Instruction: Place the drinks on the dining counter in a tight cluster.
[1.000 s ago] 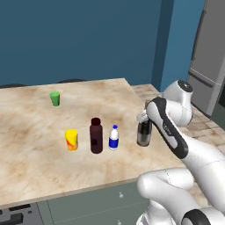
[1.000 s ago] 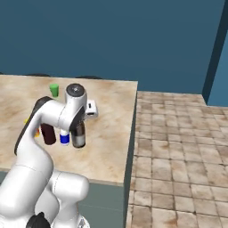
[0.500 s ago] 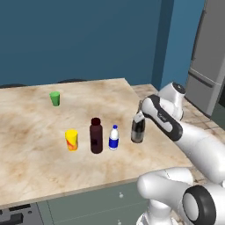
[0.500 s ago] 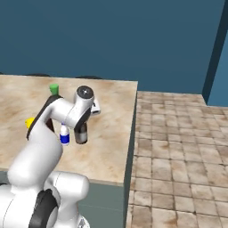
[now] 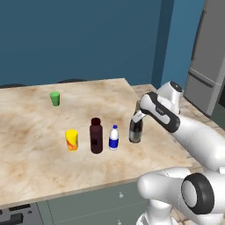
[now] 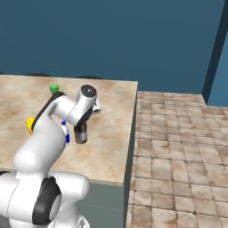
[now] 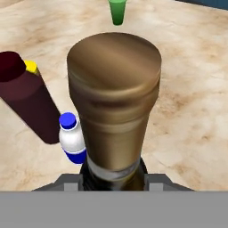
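**Dark bottle gripped beside 2 others**

The gripper (image 5: 137, 115) pinches the dark grey-black bottle (image 5: 135, 130), upright just above the dining counter (image 5: 39, 162), just right of the white bottle (image 5: 114, 137) and maroon bottle (image 5: 96, 136). A yellow cup (image 5: 71, 139) stands left.

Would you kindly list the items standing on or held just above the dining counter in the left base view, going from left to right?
Green cup → yellow cup → dark maroon bottle → little white bottle → dark grey-black bottle, held in the gripper.
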